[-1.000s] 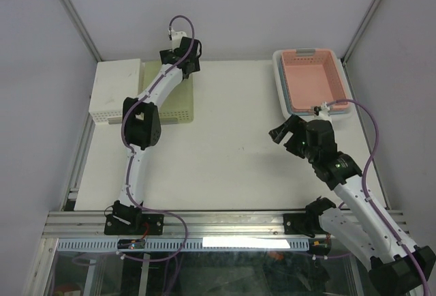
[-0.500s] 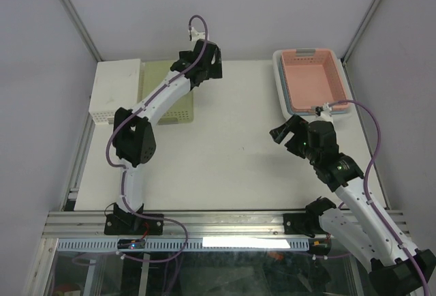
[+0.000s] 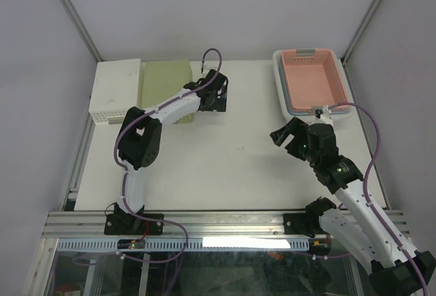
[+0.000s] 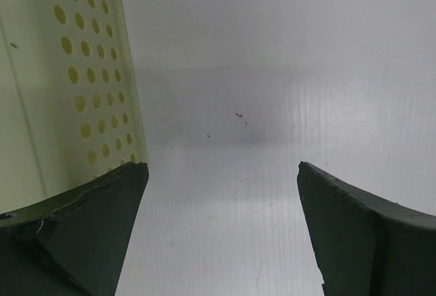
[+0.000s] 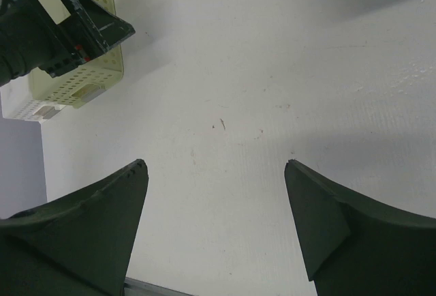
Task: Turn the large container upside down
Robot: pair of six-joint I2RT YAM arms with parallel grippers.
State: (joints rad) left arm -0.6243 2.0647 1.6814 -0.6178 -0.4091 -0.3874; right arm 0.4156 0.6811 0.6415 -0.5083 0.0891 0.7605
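Top view: the left tool (image 3: 216,95) hangs just beside the right wall of the pale green large container (image 3: 165,78), which sits just right of the white container. Its upper face looks flat and closed. I judge it may already be inverted, but I cannot confirm this. The right tool (image 3: 283,131) hovers well apart from it, nearer the pink bin (image 3: 313,81).

Left wrist view: the left tool (image 4: 221,173) is spread wide and holds nothing. The container's perforated wall (image 4: 75,91) stands just beside one finger. Risk: sideways drift there would shove the container rather than grip it.

Right wrist view: the right tool (image 5: 214,170) is spread wide and empty over bare tabletop. Risk: reaching across could foul the left arm (image 5: 48,30).
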